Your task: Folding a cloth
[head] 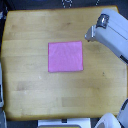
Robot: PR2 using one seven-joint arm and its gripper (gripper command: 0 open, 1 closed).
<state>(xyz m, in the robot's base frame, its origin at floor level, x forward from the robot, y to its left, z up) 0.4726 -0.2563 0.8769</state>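
Observation:
The cloth [65, 56] is a flat pink-magenta square lying spread out near the middle of the wooden table [30, 90]. The robot arm [112, 32] enters from the exterior view's upper right as a bulky white and grey housing, off to the right of the cloth and apart from it. Its near end [92, 33] hangs just beyond the cloth's upper right corner. I cannot make out the fingers of the gripper in this blurred view, so its state is unclear. Nothing covers the cloth.
The tabletop edges run along all four sides of the exterior view, with dark floor beyond. White robot parts [111, 121] show at the lower right corner, and a pale strip [65, 122] sits at the bottom edge.

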